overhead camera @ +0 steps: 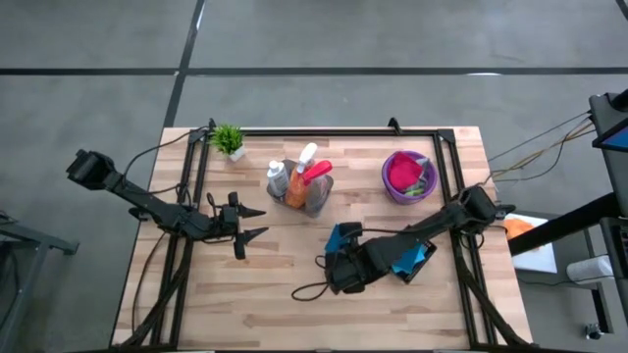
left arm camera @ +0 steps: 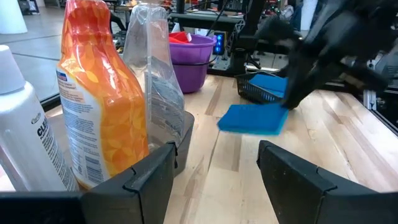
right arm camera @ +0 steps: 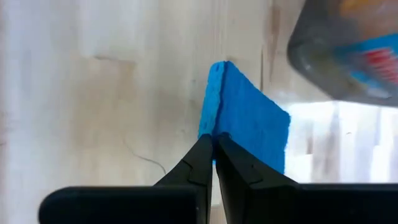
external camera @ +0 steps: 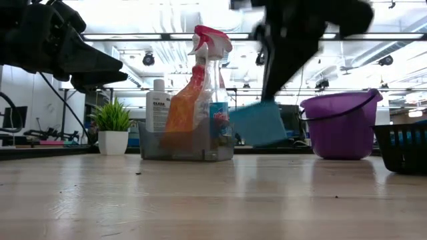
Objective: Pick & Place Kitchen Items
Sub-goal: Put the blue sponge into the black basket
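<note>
Blue sponge (right arm camera: 245,118) pinched edge-on in right fingers (right arm camera: 213,146), held above the table (overhead camera: 294,294) near the clear bin (overhead camera: 316,199) of bottles | left fingers (left arm camera: 214,168) spread, holding nothing, facing the orange bottle (left arm camera: 102,93) | purple bucket (overhead camera: 392,181) holds what looks like magenta cloth (overhead camera: 404,173)

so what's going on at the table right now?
The right gripper is shut on a blue sponge and holds it in the air over the table, between the clear bin of bottles and the black basket. The left gripper is open and empty beside the bin. The cloths lie in the purple bucket.
</note>
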